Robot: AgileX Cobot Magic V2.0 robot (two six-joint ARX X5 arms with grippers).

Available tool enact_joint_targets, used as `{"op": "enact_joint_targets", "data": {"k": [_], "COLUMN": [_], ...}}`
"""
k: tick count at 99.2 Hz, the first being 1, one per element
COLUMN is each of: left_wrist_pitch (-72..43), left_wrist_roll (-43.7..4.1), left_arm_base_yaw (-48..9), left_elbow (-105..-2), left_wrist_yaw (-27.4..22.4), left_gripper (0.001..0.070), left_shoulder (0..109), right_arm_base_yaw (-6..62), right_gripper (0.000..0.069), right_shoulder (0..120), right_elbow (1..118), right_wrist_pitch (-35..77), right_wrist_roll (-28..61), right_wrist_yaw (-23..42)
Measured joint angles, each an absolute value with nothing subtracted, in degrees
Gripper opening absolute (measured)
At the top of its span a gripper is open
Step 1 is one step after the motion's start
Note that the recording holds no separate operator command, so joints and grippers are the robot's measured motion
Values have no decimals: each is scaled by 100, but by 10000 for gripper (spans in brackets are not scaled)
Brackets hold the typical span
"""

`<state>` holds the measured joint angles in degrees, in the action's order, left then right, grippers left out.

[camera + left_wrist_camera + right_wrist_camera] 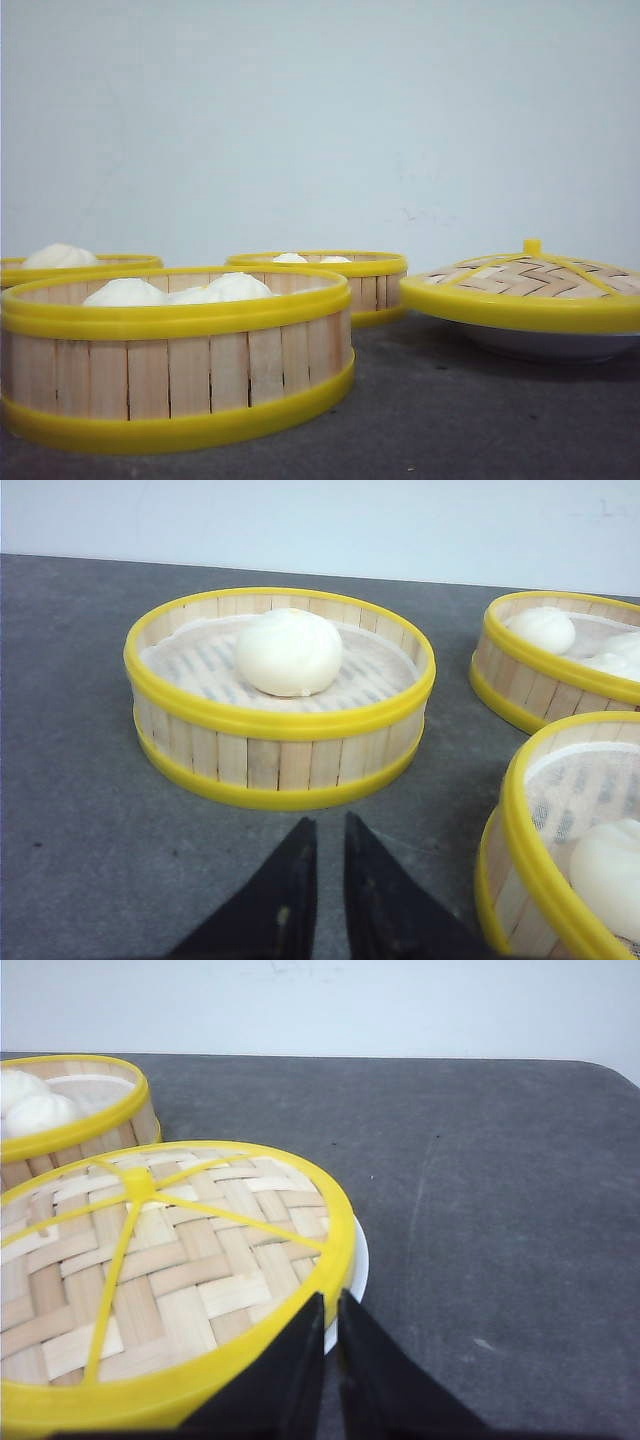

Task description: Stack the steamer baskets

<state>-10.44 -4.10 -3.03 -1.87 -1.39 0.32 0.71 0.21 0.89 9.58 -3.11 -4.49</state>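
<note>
Both fingers [328, 880] [330, 1360] nearly closed, low over table [80, 810]

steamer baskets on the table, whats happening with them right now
Nothing is being handled yet. Three steamer baskets sit apart on the dark table, unstacked, each holding white buns. The woven lid rests on a white dish. The left gripper hangs before one basket, the right gripper by the lid's rim, both nearly closed and empty.

Woven lid [530, 277] on white dish [545, 344]; grey table [450, 420].
</note>
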Motion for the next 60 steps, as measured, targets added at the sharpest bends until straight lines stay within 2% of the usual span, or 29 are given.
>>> {"op": "enact_joint_targets", "data": {"k": [27,49,60], "left_wrist_pitch": [-1044,-1024,-1087], "left_wrist_roll": [-460,-1048,-1588], "left_arm_base_yaw": [-303,-303,-303], "left_elbow": [-187,-193,-355], "left_wrist_yaw": [-143,-150,-167], "left_gripper": [23,22,22], "left_shoulder": [32,32,40], "right_arm_base_yaw": [71,71,71], "right_gripper": [19,15,11], "right_shoulder": [21,21,36], "right_elbow": [89,104,366], "right_wrist_pitch": [958,943,987], "right_wrist_roll": [-506,-1068,-1463], "right_wrist_yaw": [-451,-585,-827]}}
